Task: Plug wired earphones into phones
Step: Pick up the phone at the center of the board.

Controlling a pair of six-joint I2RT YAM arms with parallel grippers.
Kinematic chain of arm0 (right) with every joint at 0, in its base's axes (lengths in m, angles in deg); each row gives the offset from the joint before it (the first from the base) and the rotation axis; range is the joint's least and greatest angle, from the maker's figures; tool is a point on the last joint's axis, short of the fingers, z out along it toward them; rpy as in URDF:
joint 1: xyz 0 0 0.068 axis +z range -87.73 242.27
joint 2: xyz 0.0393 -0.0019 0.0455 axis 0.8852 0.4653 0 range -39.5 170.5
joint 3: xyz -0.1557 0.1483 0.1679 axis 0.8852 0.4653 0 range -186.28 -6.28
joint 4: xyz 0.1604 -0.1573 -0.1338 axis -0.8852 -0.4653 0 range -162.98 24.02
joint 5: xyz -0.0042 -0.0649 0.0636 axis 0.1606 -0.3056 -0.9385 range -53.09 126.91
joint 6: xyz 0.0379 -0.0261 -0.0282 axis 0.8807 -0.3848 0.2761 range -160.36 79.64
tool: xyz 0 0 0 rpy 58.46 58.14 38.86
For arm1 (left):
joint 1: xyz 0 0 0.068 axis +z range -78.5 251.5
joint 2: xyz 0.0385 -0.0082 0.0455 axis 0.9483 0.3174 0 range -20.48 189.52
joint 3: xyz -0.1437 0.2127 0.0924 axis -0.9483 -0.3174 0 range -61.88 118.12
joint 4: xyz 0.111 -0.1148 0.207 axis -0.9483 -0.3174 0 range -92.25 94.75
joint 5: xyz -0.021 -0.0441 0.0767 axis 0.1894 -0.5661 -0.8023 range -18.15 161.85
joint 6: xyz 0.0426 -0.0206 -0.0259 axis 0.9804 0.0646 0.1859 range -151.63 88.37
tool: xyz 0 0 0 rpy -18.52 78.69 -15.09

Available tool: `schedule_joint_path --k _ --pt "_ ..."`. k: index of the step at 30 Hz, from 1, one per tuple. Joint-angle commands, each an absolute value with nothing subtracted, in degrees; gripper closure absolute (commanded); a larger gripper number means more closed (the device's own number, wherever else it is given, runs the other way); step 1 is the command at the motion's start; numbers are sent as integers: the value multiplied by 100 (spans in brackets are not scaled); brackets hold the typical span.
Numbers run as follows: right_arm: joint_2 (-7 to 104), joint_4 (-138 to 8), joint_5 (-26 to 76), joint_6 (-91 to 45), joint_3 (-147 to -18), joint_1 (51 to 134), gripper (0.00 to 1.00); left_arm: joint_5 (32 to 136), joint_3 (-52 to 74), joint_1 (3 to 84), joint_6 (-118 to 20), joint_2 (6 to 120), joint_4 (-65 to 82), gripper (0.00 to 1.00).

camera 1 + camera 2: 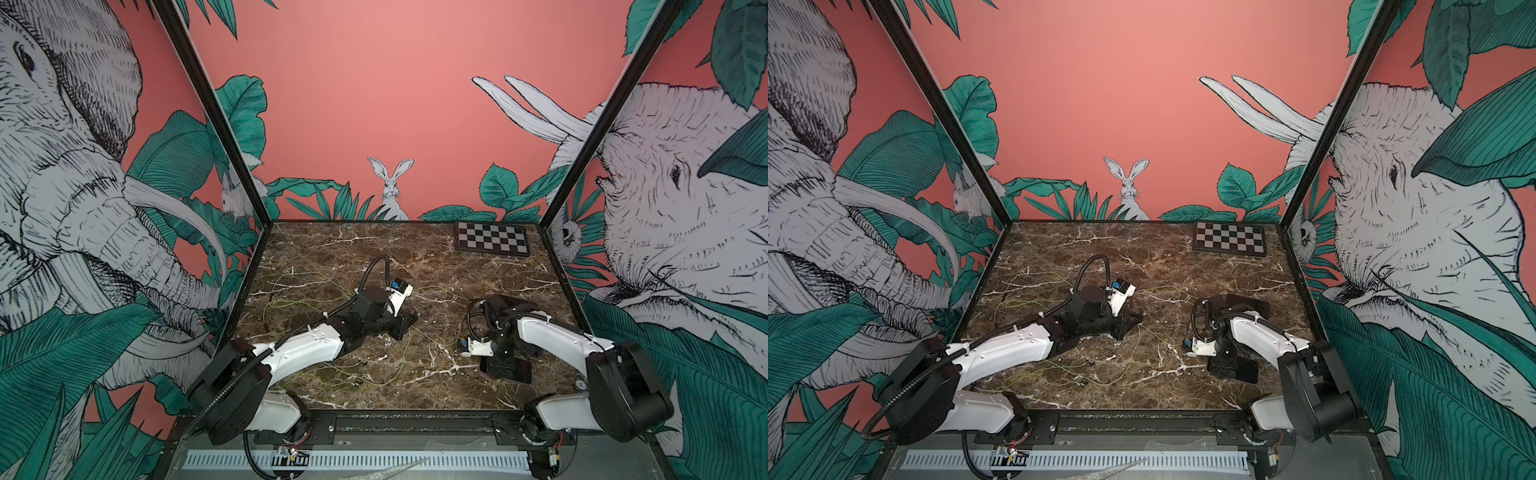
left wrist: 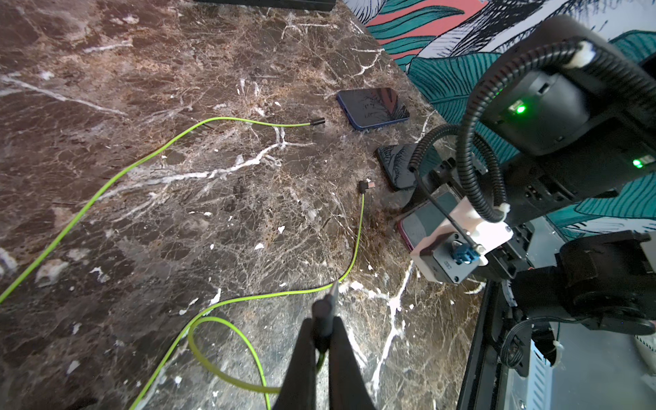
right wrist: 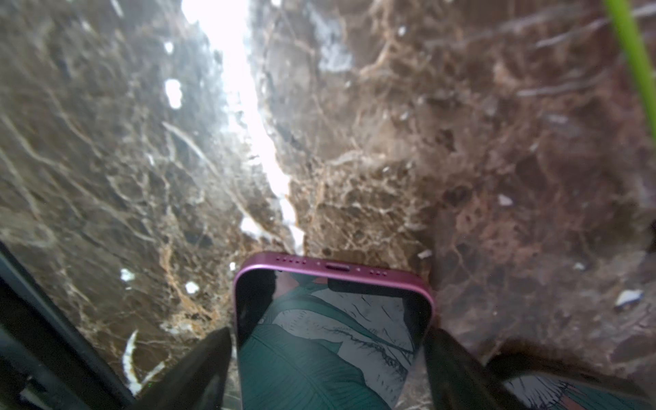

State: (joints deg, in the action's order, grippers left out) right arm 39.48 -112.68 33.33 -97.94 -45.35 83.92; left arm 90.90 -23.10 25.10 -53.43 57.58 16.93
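Marbled brown bench (image 2: 142, 213), enclosed by pink, leaf-printed walls. Left wrist view, lower middle of frame: the left claw (image 2: 323, 332) is clamped together on a dark earphone plug (image 2: 324, 309), whose metal tip points up-frame, touching no phone. Beyond it the yellow-green earphone cords (image 2: 359, 234) lie loose. An angled plug (image 2: 365, 184) at centre right and a straight plug (image 2: 317, 121) above it both rest free on the stone. Farther off, along the right of the frame, sit three phones: a pink-rimmed phone (image 2: 422, 220) partly under the right arm, a dark phone (image 2: 395, 167), and a blue-rimmed phone (image 2: 372, 108). Right wrist view, lower middle: the right claw (image 3: 326, 332) stands wide, one jaw at each long side of the pink-rimmed phone. Whether it presses the phone cannot be told. The port (image 3: 335, 266) at the phone's far end is empty. Judged progress: no plug is seated in any phone in view, so all three insertions appear to be left. The held plug is apart from that port.
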Motion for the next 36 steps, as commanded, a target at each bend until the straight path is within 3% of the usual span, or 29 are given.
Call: schedule_joint_path --k 1,11,25,36 --pt "3899 -11381 3486 -9891 -4447 8416 5 9145 -2357 2534 -5474 5774 1839 100" --pt "3584 -11232 3769 -9927 -4013 8385 2 9170 -2347 2533 -5501 5835 1892 100" --pt "4291 -11154 3388 -9857 -4390 8388 20 9191 -2408 2535 -5577 5774 1965 100" --pt "2990 -10652 2946 -9559 -3952 8388 23 9238 -2477 2526 -5794 5894 2175 100"
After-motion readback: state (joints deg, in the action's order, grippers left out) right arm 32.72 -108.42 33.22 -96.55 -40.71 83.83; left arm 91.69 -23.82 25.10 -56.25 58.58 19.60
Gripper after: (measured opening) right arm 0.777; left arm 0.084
